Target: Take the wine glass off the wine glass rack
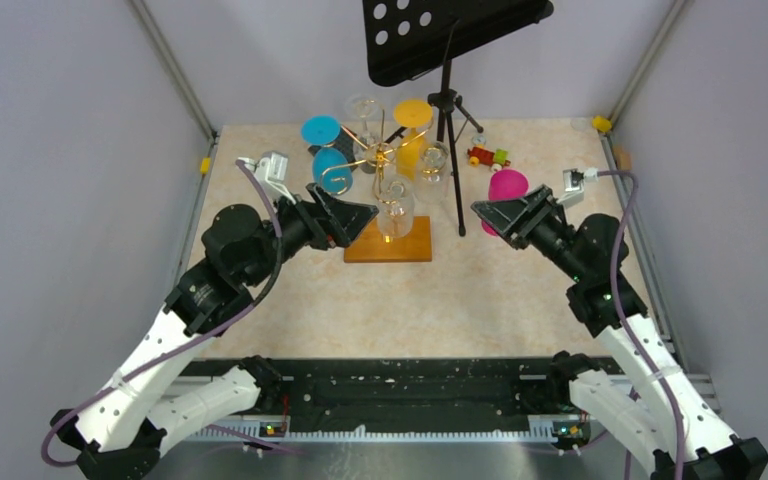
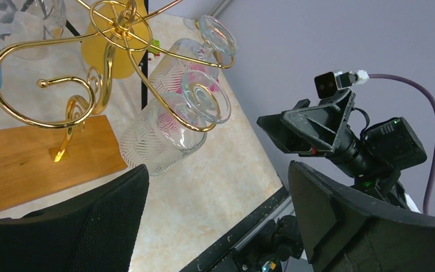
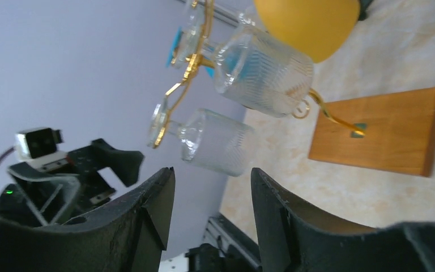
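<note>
The wine glass [image 1: 396, 208] hangs upside down from the near arm of the rack [image 1: 373, 158], with its bowl over the wooden base [image 1: 388, 243]. The base sits about midway between the side edges of the worktop [image 1: 480, 300], nearer the far edge than the near one. The left tool [image 1: 355, 215] is spread wide just beside the bowl, on its left, and holds nothing. The right tool [image 1: 490, 212] is moving, well apart to the right, fingers parted with nothing between them.

The foot of the glass is caught in a gold curl. A straight pull would likely drag the light rack along or tip it, so the foot needs to slide out through the curl's opening first. A second clear glass [image 2: 175, 62] hangs just beside it (close enough to clink if the first one swings). A hard squeeze on smooth patterned glass could make it slip or crack. The pole of the music stand [image 1: 447, 110] rises just right of the rack and would block a sideways exit.

From above, the stem and foot are lost against the wire. The curl seems to open toward the right arm, but that is not certain. The right wrist view is blurred. A pink glass [image 1: 507, 185] is partly hidden behind the right arm, so I cannot tell how it stands. The music stand's desk is cut off at the top.
</note>
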You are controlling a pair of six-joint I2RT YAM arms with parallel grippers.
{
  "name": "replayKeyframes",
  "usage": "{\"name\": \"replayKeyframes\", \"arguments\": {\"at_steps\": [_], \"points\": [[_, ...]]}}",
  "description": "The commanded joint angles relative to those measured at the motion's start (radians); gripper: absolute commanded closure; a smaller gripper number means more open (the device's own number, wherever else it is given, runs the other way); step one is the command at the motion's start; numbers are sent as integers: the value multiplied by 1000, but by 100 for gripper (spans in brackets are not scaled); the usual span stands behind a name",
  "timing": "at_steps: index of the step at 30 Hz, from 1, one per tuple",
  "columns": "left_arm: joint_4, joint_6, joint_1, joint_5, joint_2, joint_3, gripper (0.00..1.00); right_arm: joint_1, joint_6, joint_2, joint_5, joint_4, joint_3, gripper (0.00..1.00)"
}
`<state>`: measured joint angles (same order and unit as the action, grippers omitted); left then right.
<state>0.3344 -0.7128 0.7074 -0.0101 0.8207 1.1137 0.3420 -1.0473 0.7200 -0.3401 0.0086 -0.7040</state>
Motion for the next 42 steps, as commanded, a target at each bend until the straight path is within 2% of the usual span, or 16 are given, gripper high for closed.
{"name": "replayKeyframes", "arguments": {"at_steps": [1, 6, 9, 17, 22, 27, 28, 33, 42], "points": [[-55, -14, -1, 16, -10, 2, 3, 15, -202, 9, -48, 214, -55, 46], [-49, 37, -1, 46, -39, -15, 2, 105, -233, 82, -12, 253, -99, 37], [-72, 90, -2, 35, -56, -37, 2, 190, -223, 164, 37, 272, -132, 35], [-36, 205, -1, 16, -62, -21, 2, 394, -182, 331, 267, 322, -198, 41], [-47, 218, -2, 19, -86, -45, 1, 429, -187, 363, 350, 380, -187, 43], [-58, 216, -2, 16, -101, -64, 2, 430, -200, 380, 404, 355, -208, 43], [-54, 214, -1, 15, -103, -64, 2, 429, -200, 384, 410, 347, -214, 44], [-25, 216, -2, 33, -104, -60, 2, 430, -200, 399, 431, 330, -237, 62], [-17, 207, -2, 40, -103, -66, 2, 430, -227, 425, 425, 309, -270, 76]]}}
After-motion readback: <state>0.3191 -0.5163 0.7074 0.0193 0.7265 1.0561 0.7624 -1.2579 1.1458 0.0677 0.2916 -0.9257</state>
